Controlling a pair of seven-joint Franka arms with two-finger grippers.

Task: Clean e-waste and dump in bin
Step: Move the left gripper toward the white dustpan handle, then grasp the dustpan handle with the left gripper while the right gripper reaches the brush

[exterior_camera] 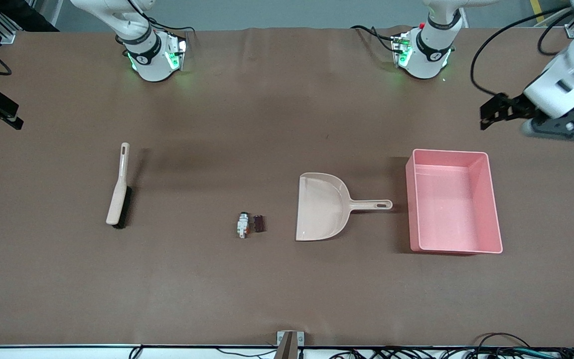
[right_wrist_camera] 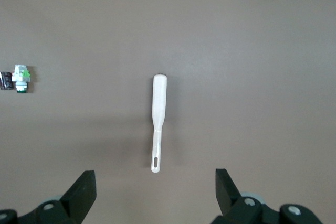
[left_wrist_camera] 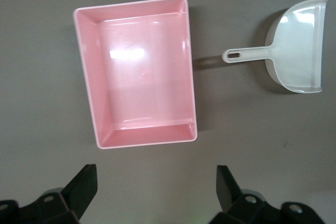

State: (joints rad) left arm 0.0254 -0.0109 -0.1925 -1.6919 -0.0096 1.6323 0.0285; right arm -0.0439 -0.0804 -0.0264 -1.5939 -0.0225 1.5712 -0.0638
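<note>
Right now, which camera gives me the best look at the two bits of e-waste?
The front view: the white-grey part and the dark cylinder lie side by side in full beside the dustpan. The right wrist view catches them at its edge, the cylinder cut off. The left wrist view misses them.

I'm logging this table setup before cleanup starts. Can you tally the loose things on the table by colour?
Beige: 2, the brush and the dustpan
Pink: 1, the bin
White-grey: 1, e-waste part
Dark brown-black: 1, e-waste cylinder
Total: 5
</note>
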